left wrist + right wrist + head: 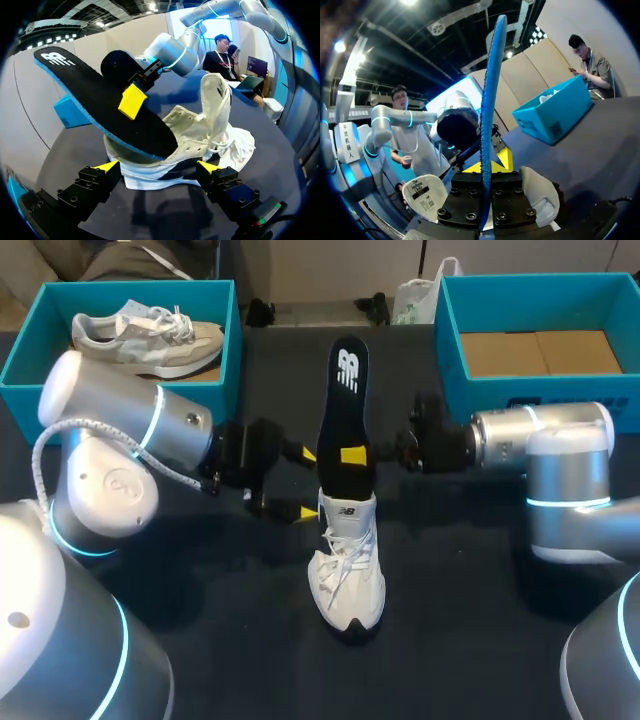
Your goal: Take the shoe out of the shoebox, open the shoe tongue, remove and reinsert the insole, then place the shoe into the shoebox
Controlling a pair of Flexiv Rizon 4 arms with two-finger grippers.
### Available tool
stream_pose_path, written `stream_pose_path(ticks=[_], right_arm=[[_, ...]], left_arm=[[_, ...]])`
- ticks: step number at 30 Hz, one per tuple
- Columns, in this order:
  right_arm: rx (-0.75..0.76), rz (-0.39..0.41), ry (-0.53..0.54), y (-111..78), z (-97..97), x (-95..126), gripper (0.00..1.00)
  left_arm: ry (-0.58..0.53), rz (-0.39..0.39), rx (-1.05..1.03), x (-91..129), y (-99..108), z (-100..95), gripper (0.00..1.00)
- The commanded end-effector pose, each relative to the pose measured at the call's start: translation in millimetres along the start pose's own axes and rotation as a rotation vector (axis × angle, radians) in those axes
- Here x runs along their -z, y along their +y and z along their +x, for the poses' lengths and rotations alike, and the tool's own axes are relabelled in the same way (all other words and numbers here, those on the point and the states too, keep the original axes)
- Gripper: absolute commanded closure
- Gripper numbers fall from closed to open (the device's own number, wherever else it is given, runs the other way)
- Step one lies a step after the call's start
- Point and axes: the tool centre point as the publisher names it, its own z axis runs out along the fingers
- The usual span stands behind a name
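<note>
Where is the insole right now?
In the head view the insole sticks up at the middle of the table, its lower end inside the white shoe, gripped by the right hand, with the open left hand just beside it.

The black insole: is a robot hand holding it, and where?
The right gripper pinches the insole near its middle, one finger on each face. The left gripper holds nothing.

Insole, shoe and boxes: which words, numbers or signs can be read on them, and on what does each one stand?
On the insole: a white logo, no plain word to quote.
On the shoe tongue: small dark print, too small to read.
On the right shoebox, front wall: a pale mark, blurred, unreadable.
</note>
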Motion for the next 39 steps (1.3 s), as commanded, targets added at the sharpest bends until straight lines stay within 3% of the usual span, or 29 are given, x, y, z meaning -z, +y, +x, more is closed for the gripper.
stream_pose_path(ticks=[1, 29, 37, 39], right_arm=[[-0.007, -0.005, -0.005, -7.3, -0.5, -1, 1.00], [-0.119, 0.037, -0.030, -49.0, 13.1, -9, 1.00], [-0.111, 0.032, -0.047, -44.9, 13.4, -4, 1.00], [-0.100, 0.034, -0.052, -39.9, 12.6, -2, 0.79]], left_arm=[[-0.010, -0.003, 0.000, 2, 0, 2.0, 0.00], [0.000, -0.014, -0.014, 4, 2, -1.9, 0.00], [0.000, -0.014, -0.014, 4, 2, -1.9, 0.00], [0.000, -0.014, -0.014, 4, 2, -1.9, 0.00]])
